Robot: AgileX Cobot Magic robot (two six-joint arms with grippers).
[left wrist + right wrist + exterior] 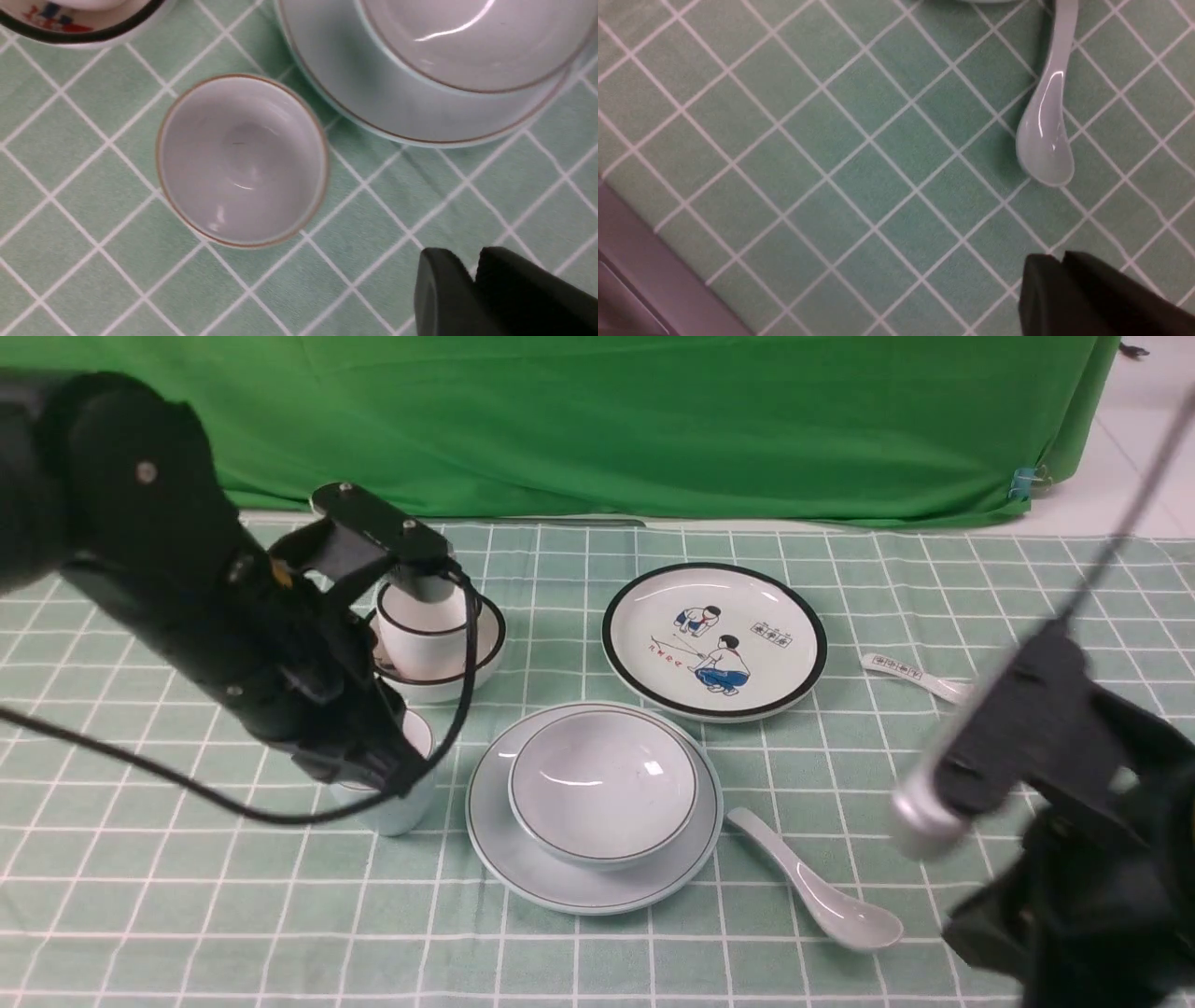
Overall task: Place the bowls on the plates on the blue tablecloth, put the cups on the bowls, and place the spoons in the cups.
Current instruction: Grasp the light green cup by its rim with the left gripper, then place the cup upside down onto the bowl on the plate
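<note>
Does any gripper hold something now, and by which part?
Nothing is held. The left gripper and the right gripper are both shut and empty.

I'm seeing soft, even light glinting on the pale blue bowl [602, 789] and plain spoon [1052, 93], while the right arm [1036, 728] is blurring close to the lens.

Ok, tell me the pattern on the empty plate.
The plate is white with a black rim and two cartoon children; clearest in the front view.
</note>
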